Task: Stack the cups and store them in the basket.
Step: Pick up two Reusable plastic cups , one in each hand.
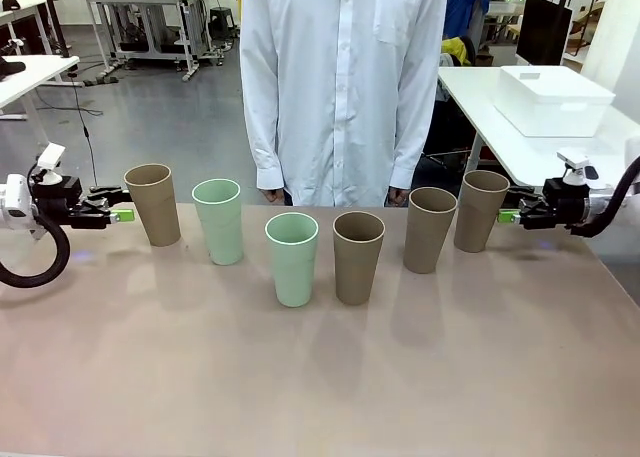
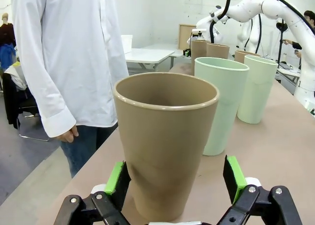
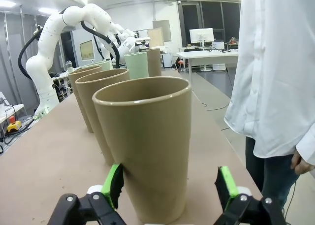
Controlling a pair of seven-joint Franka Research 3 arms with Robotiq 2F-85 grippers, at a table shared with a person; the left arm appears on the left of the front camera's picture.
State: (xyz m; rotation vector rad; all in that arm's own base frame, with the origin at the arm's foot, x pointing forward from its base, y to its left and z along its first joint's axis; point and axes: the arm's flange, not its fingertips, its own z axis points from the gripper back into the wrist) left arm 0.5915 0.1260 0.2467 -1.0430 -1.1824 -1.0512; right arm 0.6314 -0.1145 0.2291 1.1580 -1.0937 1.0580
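Observation:
Six cups stand in a row across the table: a tan one, two mint ones, then three tan ones. My left gripper is open and level at the leftmost tan cup, whose lower part sits between the green pads. My right gripper is open the same way at the rightmost tan cup, with a pad to either side. The white basket sits on another table at the back right.
A person in a white coat stands at the far edge, hands hanging down by the table. The near half of the table is bare. The other cups line up beyond each gripper, the nearest being a mint one and a tan one.

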